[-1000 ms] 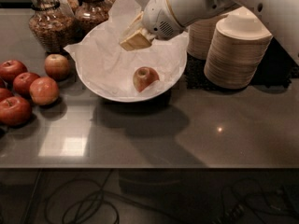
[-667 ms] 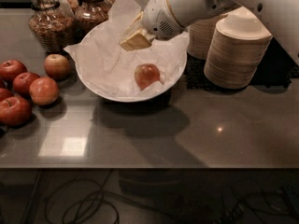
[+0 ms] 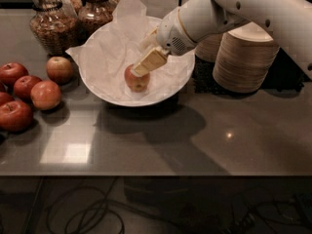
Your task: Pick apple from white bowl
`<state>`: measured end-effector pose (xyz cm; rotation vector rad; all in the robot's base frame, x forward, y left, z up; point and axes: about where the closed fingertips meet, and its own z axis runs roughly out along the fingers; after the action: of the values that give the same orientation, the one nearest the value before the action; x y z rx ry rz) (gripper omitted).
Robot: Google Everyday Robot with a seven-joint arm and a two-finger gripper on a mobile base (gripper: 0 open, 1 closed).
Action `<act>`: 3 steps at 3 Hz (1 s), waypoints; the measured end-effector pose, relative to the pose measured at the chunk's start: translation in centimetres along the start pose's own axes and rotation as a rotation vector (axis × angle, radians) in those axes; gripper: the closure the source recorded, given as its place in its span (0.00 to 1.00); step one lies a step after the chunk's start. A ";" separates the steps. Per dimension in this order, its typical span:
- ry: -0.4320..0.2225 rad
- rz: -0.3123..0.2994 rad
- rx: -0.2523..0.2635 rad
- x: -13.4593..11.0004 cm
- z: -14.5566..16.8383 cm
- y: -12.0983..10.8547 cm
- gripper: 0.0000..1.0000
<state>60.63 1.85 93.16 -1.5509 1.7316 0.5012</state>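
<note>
The apple (image 3: 137, 80), small and orange-red with a pale blush, lies in the middle of the white bowl (image 3: 109, 97), which is wide, shallow and lined with crinkled white paper. My gripper (image 3: 143, 67) reaches down into the bowl from the upper right. Its cream tip rests at the apple's top right side. The white arm (image 3: 204, 18) crosses above the bowl's right rim.
Several darker red apples (image 3: 46, 94) lie in a group at the left. Glass jars (image 3: 48, 26) stand behind the bowl at the back left. Stacks of cream paper bowls (image 3: 243, 57) stand to the bowl's right. Open grey tabletop (image 3: 195, 140) lies in front.
My gripper has come down from above the bowl's back to the apple. The apple has rolled a little to the left inside the bowl.
</note>
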 end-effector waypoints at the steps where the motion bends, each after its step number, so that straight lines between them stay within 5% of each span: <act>1: 0.033 0.023 0.007 1.8 0.5 -0.7 0.00; 3: 0.056 0.045 -0.006 3.2 2.4 -1.6 0.00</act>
<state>62.89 1.13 89.54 -1.5466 1.8126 0.4891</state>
